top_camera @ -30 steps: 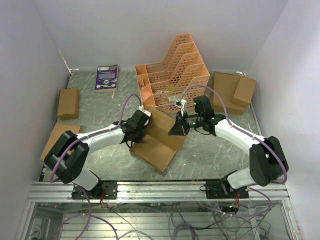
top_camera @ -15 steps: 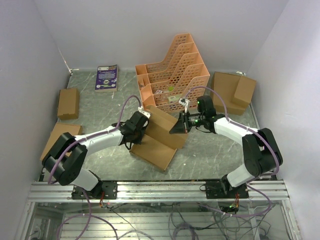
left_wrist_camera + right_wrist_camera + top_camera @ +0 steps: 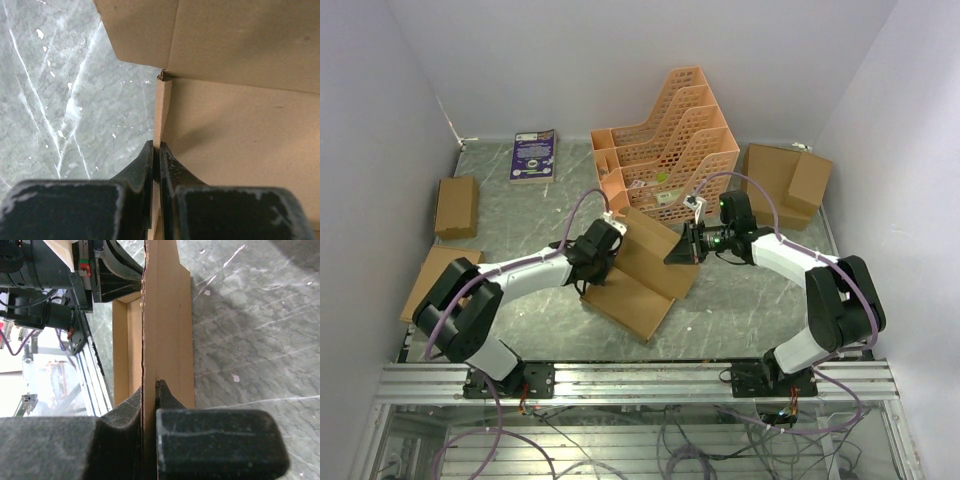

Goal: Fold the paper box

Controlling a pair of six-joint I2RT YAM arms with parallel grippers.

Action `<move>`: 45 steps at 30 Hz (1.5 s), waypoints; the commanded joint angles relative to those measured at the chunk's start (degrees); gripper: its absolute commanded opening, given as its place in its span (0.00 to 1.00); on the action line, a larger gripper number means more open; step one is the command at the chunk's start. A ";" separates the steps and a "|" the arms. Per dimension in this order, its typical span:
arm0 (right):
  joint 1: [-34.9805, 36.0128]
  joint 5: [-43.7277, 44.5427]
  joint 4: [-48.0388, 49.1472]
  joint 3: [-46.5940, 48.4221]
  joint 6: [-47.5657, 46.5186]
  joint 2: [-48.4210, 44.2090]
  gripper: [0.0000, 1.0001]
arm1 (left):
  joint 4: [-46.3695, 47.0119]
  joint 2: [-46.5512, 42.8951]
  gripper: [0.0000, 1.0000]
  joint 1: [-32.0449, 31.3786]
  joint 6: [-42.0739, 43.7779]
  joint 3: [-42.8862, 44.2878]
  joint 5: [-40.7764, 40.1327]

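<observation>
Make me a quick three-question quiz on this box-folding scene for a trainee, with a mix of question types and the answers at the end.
1. Fill in: the file rack standing behind the paper box is coloured ___.
2. True or false: the left end effector is closed on a cardboard edge of the paper box.
3. Choose one: the right end effector grips A) the file rack, B) a panel of the paper box, C) nothing.

Key: 1 orange; 2 true; 3 B.
</observation>
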 commanded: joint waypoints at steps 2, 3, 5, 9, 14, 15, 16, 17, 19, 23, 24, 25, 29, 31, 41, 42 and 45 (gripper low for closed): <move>-0.34 2.88 -4.74 -0.24 -5.56 -0.39 0.10 | 4.03 1.29 0.09 -1.26 0.77 3.10 3.52; -0.57 2.90 -5.39 0.18 -6.45 -0.28 0.12 | 3.94 1.34 0.08 -1.28 0.72 3.05 3.56; -0.83 2.61 -6.41 0.84 -8.27 0.05 0.13 | 3.95 1.44 0.07 -1.37 0.63 2.92 3.73; -0.94 2.78 -7.35 1.50 -10.52 1.01 0.14 | 3.92 1.52 0.07 -1.36 0.57 2.91 3.78; -1.31 2.09 -8.61 1.73 -11.82 2.45 0.03 | 4.96 1.47 0.07 -1.34 0.31 2.44 4.02; -1.46 2.08 -8.73 1.55 -11.77 2.53 0.00 | 5.23 1.25 0.07 -1.39 0.19 2.29 3.93; -1.60 2.07 -8.74 1.32 -11.59 2.44 0.00 | 5.54 0.93 0.07 -1.44 0.07 1.96 3.73; -1.69 1.81 -8.82 0.95 -11.51 2.13 0.00 | 5.88 0.52 0.07 -1.48 0.00 1.69 3.62; -1.79 0.52 -7.80 -0.26 -10.03 0.86 0.00 | 6.30 -0.28 0.07 -1.73 -0.39 1.06 3.11; -1.84 -1.78 -4.30 -3.11 -5.16 -0.94 0.00 | 6.97 -1.02 0.07 -2.48 -1.16 0.13 2.75; -1.87 -1.99 -3.42 -3.56 -4.13 -0.60 0.00 | 7.25 -1.02 0.07 -2.74 -1.45 -0.19 2.74; -1.91 -2.11 -2.44 -4.39 -3.37 -0.11 0.00 | 7.41 -0.84 0.07 -3.09 -1.78 -0.44 2.66; -1.95 -2.41 0.81 -5.81 -1.68 2.45 0.00 | 7.37 0.56 0.09 -3.97 -2.89 -0.84 2.40; -1.97 -3.48 1.15 -5.66 -1.94 2.66 0.00 | 6.55 1.22 0.10 -4.29 -3.04 -0.55 1.81; -1.95 -0.60 0.75 -5.28 -5.04 -4.98 0.00 | 0.62 2.82 0.15 -4.62 -4.23 2.62 -2.13; -1.97 -0.54 0.53 -5.15 -5.26 -5.07 0.00 | 0.48 2.77 0.13 -4.62 -4.00 2.77 -2.26; -1.97 -0.56 -0.52 -4.23 -5.99 -4.71 0.00 | 0.05 2.88 0.07 -4.75 -3.71 3.27 -3.50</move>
